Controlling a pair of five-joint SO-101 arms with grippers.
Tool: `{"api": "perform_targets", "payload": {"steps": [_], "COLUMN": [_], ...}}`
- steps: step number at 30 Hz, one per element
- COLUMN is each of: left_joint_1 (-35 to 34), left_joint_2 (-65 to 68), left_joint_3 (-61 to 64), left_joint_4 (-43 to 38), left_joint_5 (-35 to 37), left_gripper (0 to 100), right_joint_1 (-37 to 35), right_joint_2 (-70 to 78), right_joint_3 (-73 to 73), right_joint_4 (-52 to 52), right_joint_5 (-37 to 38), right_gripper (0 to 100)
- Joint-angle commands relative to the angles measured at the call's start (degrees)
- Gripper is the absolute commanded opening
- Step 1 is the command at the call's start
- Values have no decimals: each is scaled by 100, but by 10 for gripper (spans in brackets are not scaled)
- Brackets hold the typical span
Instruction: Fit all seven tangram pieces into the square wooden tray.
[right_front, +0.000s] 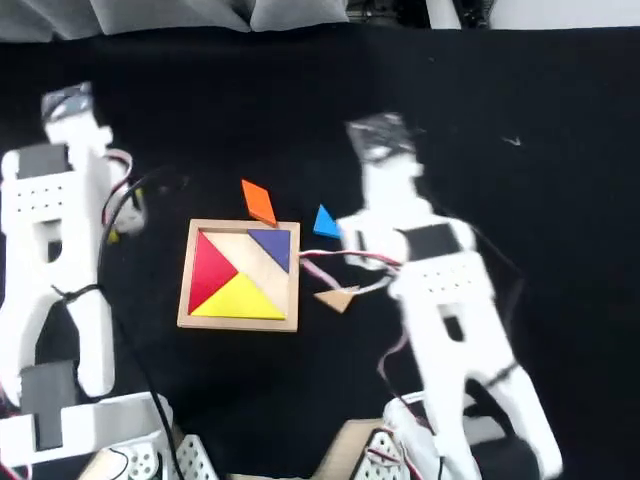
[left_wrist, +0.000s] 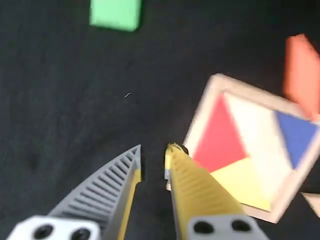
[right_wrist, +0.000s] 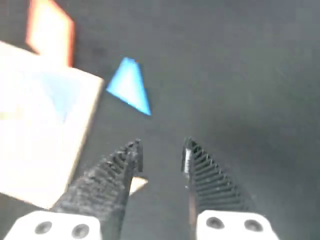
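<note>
The square wooden tray (right_front: 186, 300) lies mid-table and holds a red triangle (right_front: 209, 268), a yellow triangle (right_front: 240, 300) and a dark blue triangle (right_front: 273, 245). An orange parallelogram (right_front: 259, 202) rests just beyond its far edge. To its right are a small blue triangle (right_front: 325, 222) and a tan triangle (right_front: 337, 298). In the left wrist view, my left gripper (left_wrist: 152, 156) hovers beside the tray (left_wrist: 215, 85), open a little with nothing in it. A green square (left_wrist: 115, 13) lies farther off. My right gripper (right_wrist: 160, 152) is open and empty, short of the blue triangle (right_wrist: 130, 87).
Black cloth covers the table. The left arm (right_front: 55, 230) stands left of the tray and the right arm (right_front: 430, 270) to its right, with loose cables (right_front: 330, 262) running near the tan triangle. The arm bases sit at the near edge.
</note>
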Motion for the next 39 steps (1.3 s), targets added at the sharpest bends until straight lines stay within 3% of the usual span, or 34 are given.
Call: {"api": "perform_targets", "payload": {"steps": [1, 5, 9, 17, 21, 25, 36, 39], "left_joint_1": [-514, -1156, -1640, -1473, -1490, -1508, -1508, -1508], "left_joint_2": [-273, -273, -220, 70, 316, 360, 369, 369], "left_joint_3": [1675, 2686, 2721, 2932, 2870, 2870, 2870, 2870], "left_joint_4": [-1477, -2567, -2611, -2857, -2884, -2892, -2892, -2892], "left_joint_5": [105, 466, 484, 448, 448, 440, 440, 440], "left_gripper": [91, 92, 95, 108, 238, 326, 310, 310], "right_joint_1": [-888, -1363, -1468, -1618, -1855, -1873, -1723, -1662], "right_joint_2": [646, 1851, 3196, 5543, 6440, 7275, 9341, 9807], "right_joint_3": [-1130, -2211, -3512, -5921, -6976, -8013, -10941, -11662], "right_joint_4": [158, 246, 510, 923, 1266, 1512, 2840, 3095], "right_joint_5": [-290, -492, -1266, -2251, -2629, -2796, -2760, -2752], "right_gripper": [145, 151, 252, 273, 273, 272, 269, 214]}}
